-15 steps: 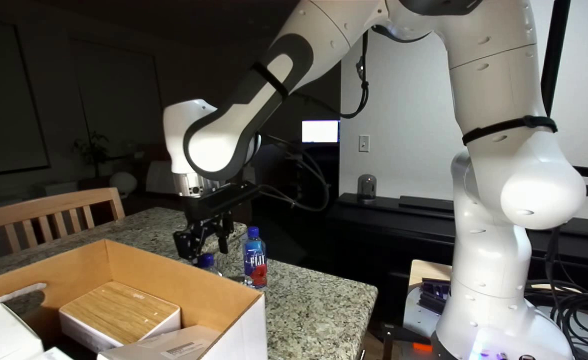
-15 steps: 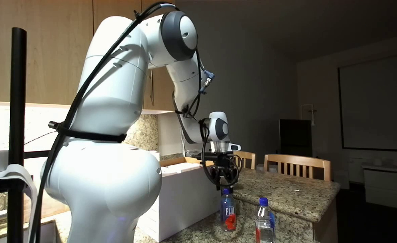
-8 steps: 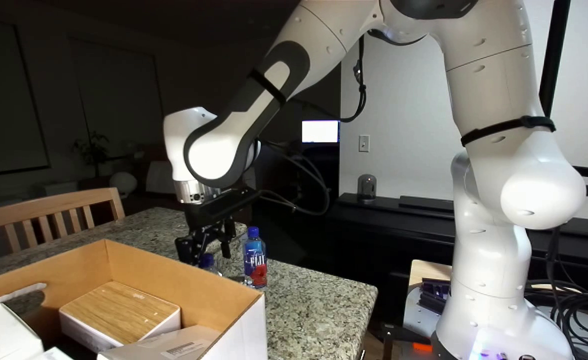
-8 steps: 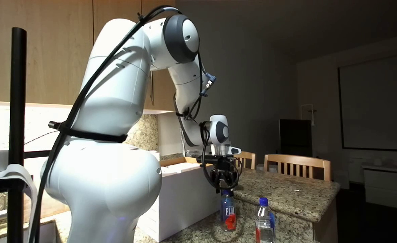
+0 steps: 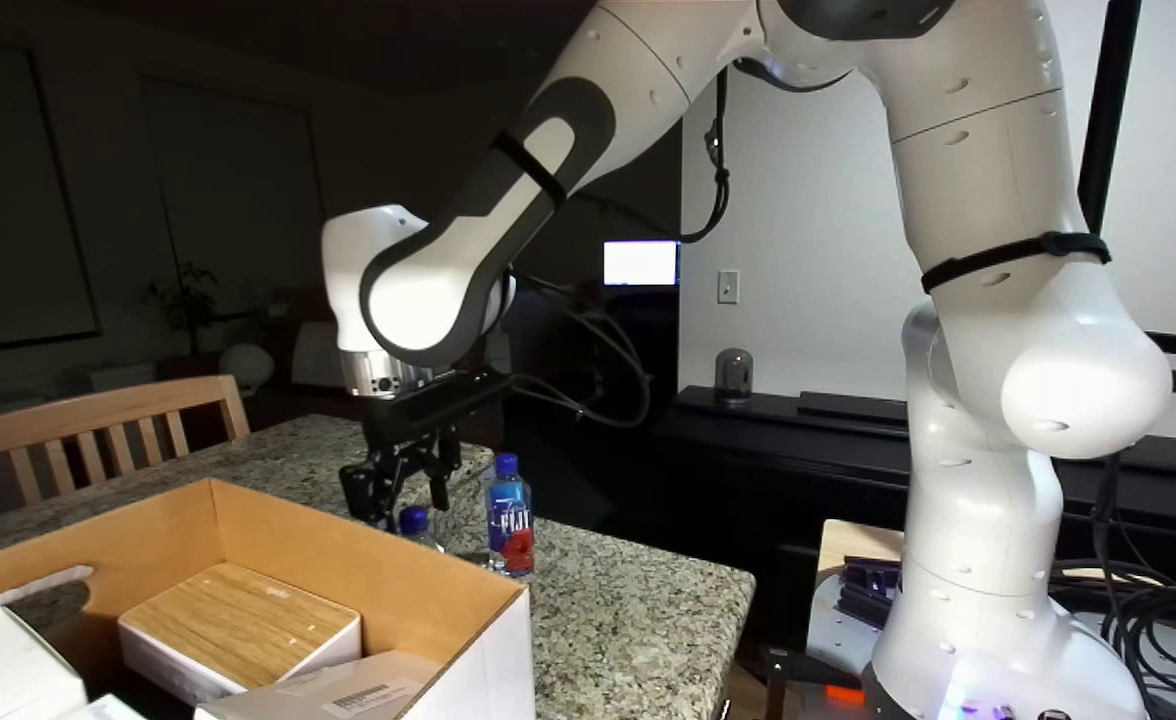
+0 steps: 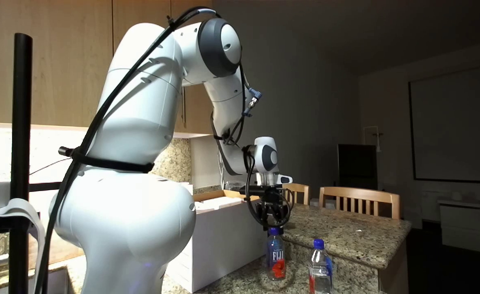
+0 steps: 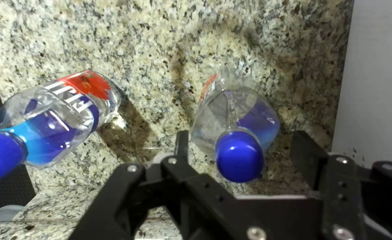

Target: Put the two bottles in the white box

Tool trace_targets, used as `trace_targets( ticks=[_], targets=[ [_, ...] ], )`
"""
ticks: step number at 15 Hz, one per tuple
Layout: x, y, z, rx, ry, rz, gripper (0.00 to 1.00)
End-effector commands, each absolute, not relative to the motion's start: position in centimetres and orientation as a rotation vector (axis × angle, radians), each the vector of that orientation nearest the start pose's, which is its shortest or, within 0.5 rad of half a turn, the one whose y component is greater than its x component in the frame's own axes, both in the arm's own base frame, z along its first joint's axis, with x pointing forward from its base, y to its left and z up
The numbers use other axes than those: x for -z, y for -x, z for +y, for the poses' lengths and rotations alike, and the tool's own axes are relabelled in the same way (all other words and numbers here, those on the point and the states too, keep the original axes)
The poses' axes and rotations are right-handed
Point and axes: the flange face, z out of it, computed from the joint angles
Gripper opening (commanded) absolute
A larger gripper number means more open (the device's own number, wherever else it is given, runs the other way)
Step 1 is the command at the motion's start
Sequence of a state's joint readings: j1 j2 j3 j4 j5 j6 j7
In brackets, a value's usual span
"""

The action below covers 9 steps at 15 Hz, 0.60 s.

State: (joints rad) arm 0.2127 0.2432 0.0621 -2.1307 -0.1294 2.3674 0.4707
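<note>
Along a granite counter [image 5: 628, 620] that steps up to a raised countertop [image 6: 338, 228], the white Franka Panda arm [image 5: 988, 180] arches over, its wrist end bent downward. At the raised countertop stands a slat-backed wooden chair [image 5: 98, 415]. On the lower counter rests a large cardboard box [image 6: 227, 241], white outside and tan within. It holds a white carton [image 5: 8, 670], a white-sided case [image 5: 243, 620] with a wood-grain top and a pale package [image 5: 338, 685] bearing a printed label. Pointing down beside the cardboard box, the black Robotiq gripper [image 7: 241, 143] has its two fingers [image 7: 182, 143] spread well apart. Beneath it, a FIJI water bottle [image 6: 276, 259] stands upright on the lower counter, outside the cardboard box and just beside its white face; in an exterior view the box's wall hides most of this bottle. A second FIJI water bottle [image 5: 510, 525], upright too, stands on the same counter, farther from the cardboard box, its label printed with a red flower. Seen from the wrist, the first bottle's blue cap [image 7: 239, 156] lies between the spread fingers, with a gap on either side; whether it is level with the fingertips I cannot tell. The second bottle's blue cap [image 7: 4, 156] lies outside them.
</note>
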Motion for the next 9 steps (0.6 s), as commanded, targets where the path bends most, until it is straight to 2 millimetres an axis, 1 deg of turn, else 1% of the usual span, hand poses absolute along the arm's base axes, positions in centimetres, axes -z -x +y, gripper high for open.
trace_targets(
  ticks=[1, 2, 3, 5, 7, 9],
  targets=[
    [-29.42, -55.29, 15.22, 0.040, 3.190, 0.193, 0.74],
    [-29.34, -55.32, 15.16, 0.031, 3.191, 0.200, 0.72],
    [-29.24, -55.33, 15.07, 0.030, 3.189, 0.203, 0.73],
    [-29.11, -55.34, 14.92, 0.027, 3.188, 0.209, 0.69],
    [-29.02, -55.38, 14.80, 0.028, 3.186, 0.212, 0.60],
    [-28.99, -55.43, 14.78, 0.034, 3.185, 0.211, 0.43]
  ],
)
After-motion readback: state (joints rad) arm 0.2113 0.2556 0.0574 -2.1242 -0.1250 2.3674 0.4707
